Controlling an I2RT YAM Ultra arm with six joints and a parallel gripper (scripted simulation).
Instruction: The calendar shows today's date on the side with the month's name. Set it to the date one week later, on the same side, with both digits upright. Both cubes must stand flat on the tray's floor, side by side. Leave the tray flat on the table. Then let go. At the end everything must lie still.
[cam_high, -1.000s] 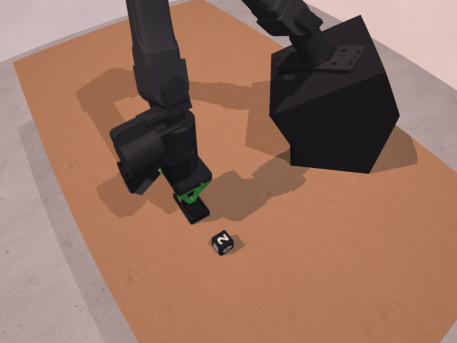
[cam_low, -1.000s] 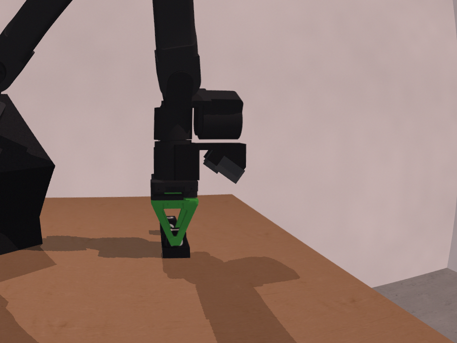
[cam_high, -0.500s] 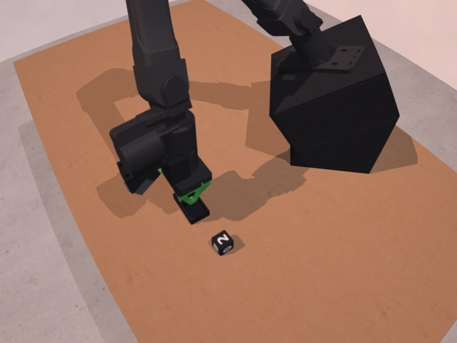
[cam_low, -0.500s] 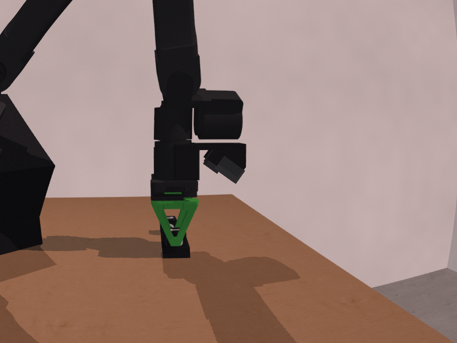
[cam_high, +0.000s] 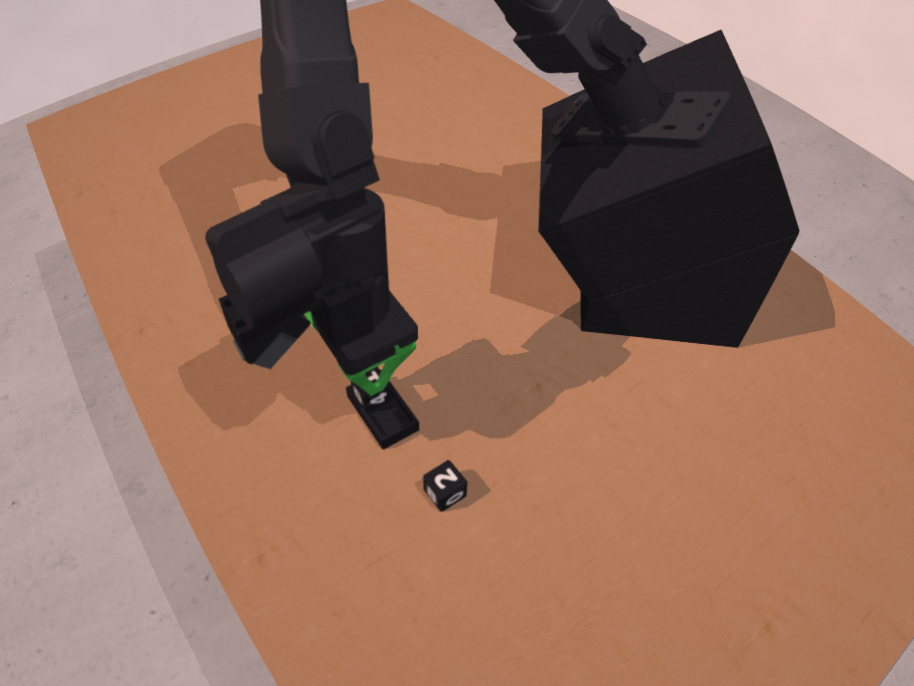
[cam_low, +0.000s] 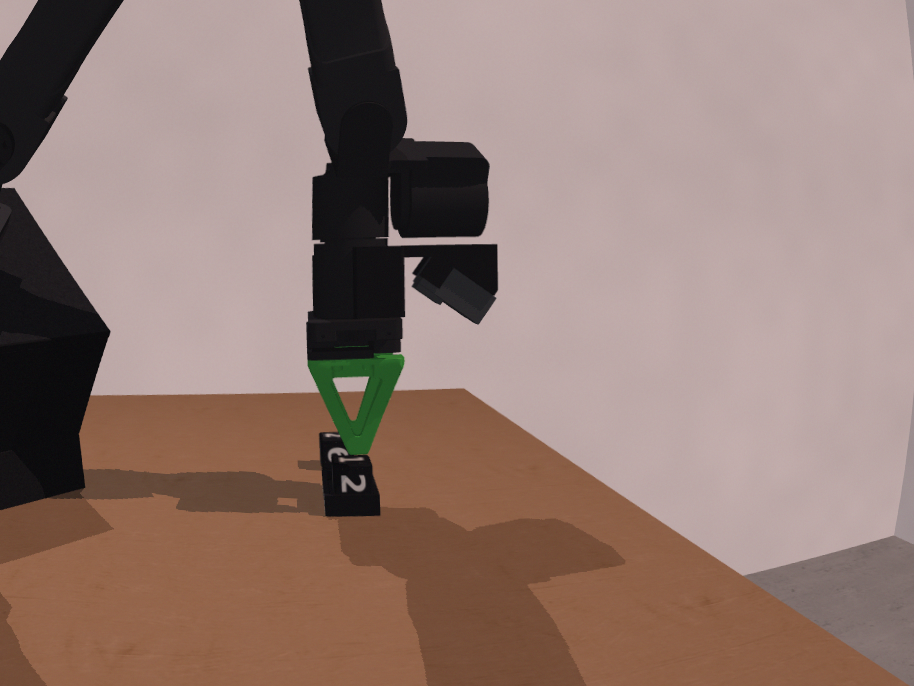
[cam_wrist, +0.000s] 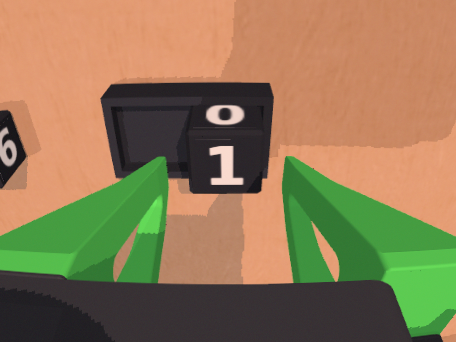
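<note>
A small black tray (cam_high: 385, 417) lies flat on the brown table. One black cube (cam_high: 373, 396) sits in the tray's end nearest the arm; the other half of the tray is empty. In the wrist view this cube (cam_wrist: 226, 157) shows a 1 and a 0, and it fills the right half of the tray (cam_wrist: 150, 131). My gripper (cam_high: 377, 376) hangs straight down over this cube, open. Its green fingers stand on either side of the cube with a gap on each side. The second cube (cam_high: 445, 485) lies loose on the table in front of the tray, with a 2 on top.
A large black box (cam_high: 664, 199) carrying the arm's base stands at the back right. The loose cube also shows at the left edge of the wrist view (cam_wrist: 8, 150), with a 6 on it. In the exterior view the gripper (cam_low: 358, 443) points at the tray.
</note>
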